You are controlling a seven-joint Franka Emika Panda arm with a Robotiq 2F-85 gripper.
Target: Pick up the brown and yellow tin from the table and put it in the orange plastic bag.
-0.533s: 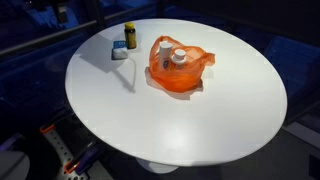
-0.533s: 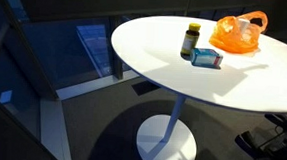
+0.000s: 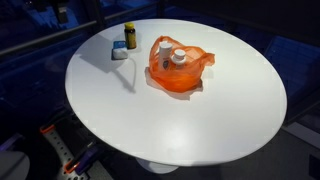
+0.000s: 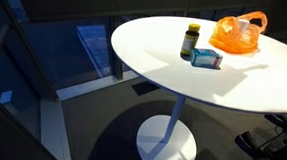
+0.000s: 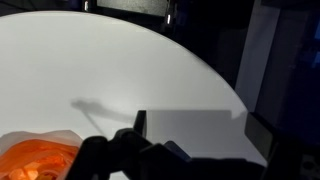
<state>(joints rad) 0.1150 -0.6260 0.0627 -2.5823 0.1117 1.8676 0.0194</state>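
1. Confirm gripper (image 5: 200,140) spread apart and empty over the table (image 5: 120,70).
2. Locate brown and yellow tin (image 3: 129,36): upright near the table's rim, just beside small blue box (image 3: 119,53), absent from wrist view.
3. Descend straight over the tin; avoid nudging the box.
4. Carry to orange plastic bag (image 3: 178,68), which already holds white bottles (image 3: 179,57); release above its open mouth.

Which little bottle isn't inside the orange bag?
The brown tin with the yellow lid, standing on the table beside a small blue box. The two white-capped bottles sit inside the orange bag.
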